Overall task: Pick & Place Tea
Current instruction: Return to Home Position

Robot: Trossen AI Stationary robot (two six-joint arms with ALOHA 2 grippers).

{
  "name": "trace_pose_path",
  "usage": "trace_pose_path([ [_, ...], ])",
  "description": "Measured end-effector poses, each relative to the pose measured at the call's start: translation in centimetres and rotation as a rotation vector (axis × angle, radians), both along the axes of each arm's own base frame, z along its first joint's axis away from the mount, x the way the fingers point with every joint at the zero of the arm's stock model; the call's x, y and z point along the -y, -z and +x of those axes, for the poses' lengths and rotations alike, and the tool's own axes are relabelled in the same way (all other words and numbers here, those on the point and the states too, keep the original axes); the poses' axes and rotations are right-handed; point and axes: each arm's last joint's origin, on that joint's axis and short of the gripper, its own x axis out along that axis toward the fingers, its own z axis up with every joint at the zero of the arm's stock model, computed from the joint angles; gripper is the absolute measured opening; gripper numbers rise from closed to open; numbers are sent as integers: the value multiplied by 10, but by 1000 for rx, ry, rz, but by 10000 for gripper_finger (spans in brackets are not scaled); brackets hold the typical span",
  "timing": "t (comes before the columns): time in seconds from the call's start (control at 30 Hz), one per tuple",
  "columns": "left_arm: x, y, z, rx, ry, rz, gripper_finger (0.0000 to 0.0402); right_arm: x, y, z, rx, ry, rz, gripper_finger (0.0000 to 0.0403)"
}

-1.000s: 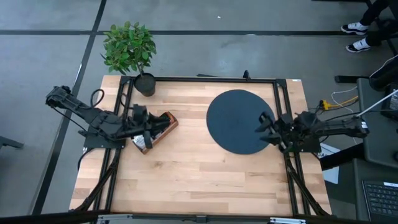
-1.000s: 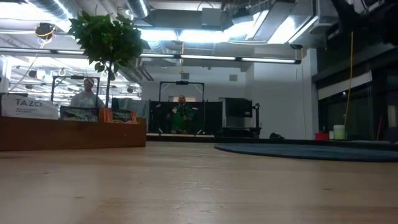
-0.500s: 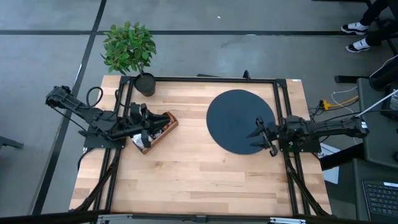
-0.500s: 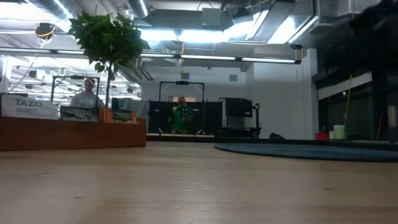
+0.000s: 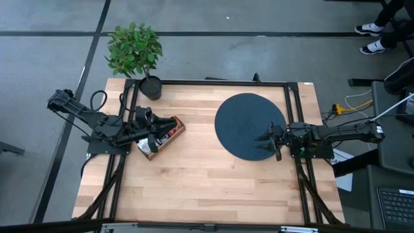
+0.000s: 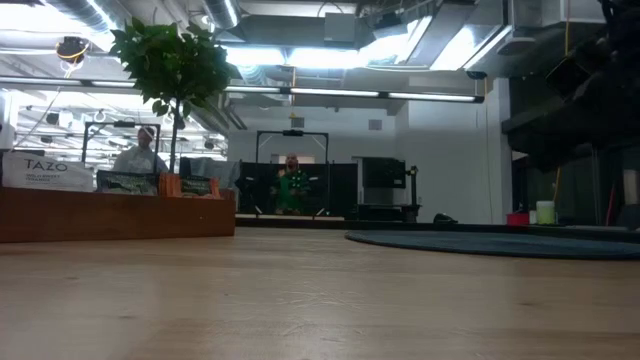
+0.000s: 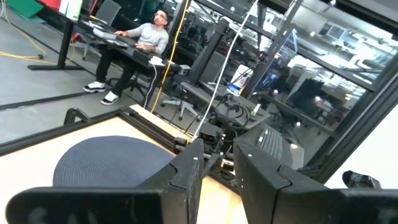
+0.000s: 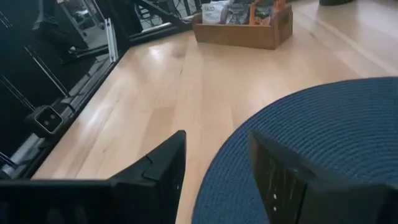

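The tea sachets (image 8: 239,11) stand upright in the brown wooden box (image 5: 167,131) at the table's left, and show above its wall in the low view (image 6: 45,170). My left gripper (image 5: 150,136) hovers over the box's far-right end. It points level toward the dark round disc (image 5: 242,123), open by a narrow gap (image 7: 216,155) with nothing in it. My right gripper (image 5: 266,139) hangs low over the disc's right rim, pointing toward the box. It is partly open and holds nothing.
A potted plant (image 5: 134,52) stands at the table's far left corner. Black frame rails (image 5: 294,116) run along the table's sides and far edge. Bare wood lies between box and disc. A person (image 7: 146,37) sits at a desk beyond the table.
My right gripper has sunk toward the disc and tipped closer to level, reaching a little farther over the disc's right rim. Its fingers stay apart. The box and the tea have not moved.
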Motion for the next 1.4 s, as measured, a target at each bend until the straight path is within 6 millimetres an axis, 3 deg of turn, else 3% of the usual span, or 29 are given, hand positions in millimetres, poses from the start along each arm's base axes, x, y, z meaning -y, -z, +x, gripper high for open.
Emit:
trace_pose_path([
  [0.27,4,-2,-3,8,31,9,86,0,0,0,-3,1,8,176],
  [0.73,14,0,-1,81,121,-256,86,0,0,0,-3,-1,7,176],
  [0.8,12,1,-1,73,60,-213,86,0,0,0,-3,0,9,176],
  [0.87,5,1,-4,38,-110,-107,86,0,0,0,-3,-1,7,176],
  [0.93,-1,-6,-8,101,-229,-145,87,0,0,0,-3,0,9,176],
  [1.03,-4,-17,-9,214,-219,-232,89,0,0,0,-3,0,8,176],
  [1.4,-8,-25,-17,283,-190,-286,91,0,0,0,-3,0,9,176],
])
